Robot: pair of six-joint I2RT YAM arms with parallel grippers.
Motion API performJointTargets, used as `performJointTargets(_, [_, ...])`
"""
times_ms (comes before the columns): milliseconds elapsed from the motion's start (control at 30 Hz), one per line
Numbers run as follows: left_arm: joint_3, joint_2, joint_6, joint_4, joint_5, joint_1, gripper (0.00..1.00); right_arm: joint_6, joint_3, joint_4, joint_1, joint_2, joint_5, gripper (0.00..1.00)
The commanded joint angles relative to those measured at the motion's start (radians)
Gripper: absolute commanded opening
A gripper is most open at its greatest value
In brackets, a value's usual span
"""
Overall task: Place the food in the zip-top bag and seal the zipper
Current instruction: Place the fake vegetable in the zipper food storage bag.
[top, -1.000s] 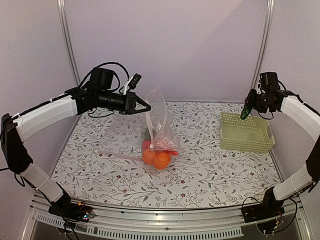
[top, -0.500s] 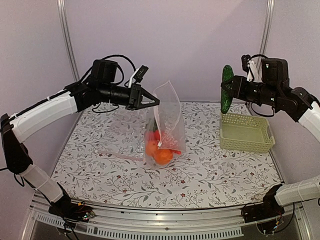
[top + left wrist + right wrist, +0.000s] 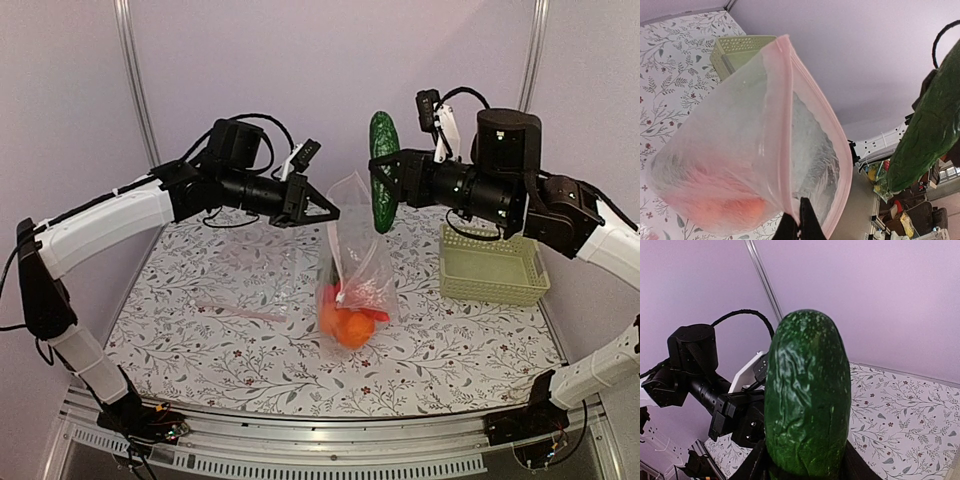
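The clear zip-top bag [image 3: 355,265] hangs above the table, its mouth open. Oranges [image 3: 350,328] and a red fruit [image 3: 330,295] lie in its bottom. My left gripper [image 3: 328,213] is shut on the bag's pink zipper strip [image 3: 785,125] at the upper left corner; the fingertips [image 3: 805,225] pinch the rim in the left wrist view. My right gripper [image 3: 392,183] is shut on the dark green cucumber [image 3: 382,170], holding it upright just above and right of the bag's mouth. The cucumber fills the right wrist view [image 3: 807,395] and shows in the left wrist view [image 3: 927,130].
A pale yellow-green lattice basket [image 3: 492,265] stands at the right of the table and shows in the left wrist view [image 3: 737,47]. A pink strip [image 3: 238,310] lies on the floral tablecloth at the left. Metal frame posts rise at the back corners.
My right gripper has carried the cucumber leftward from above the basket to just beside the bag's mouth. My left gripper has moved the bag to the right.
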Motion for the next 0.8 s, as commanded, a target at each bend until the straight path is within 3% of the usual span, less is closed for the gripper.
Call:
performJointTargets(0, [0.040, 0.026, -0.010, -0.012, -0.026, -0.023, 0.00, -0.057, 0.027, 0.072, 0.046, 0.051, 0.086, 0.41])
performJointTargets(367, [0.062, 0.040, -0.017, -0.014, -0.038, -0.039, 0.00, -0.134, 0.034, 0.053, 0.097, 0.217, 0.294, 0.39])
performJointTargets(767, [0.064, 0.025, 0.017, -0.035, -0.063, -0.036, 0.00, -0.130, -0.049, -0.125, 0.109, 0.203, 0.351, 0.39])
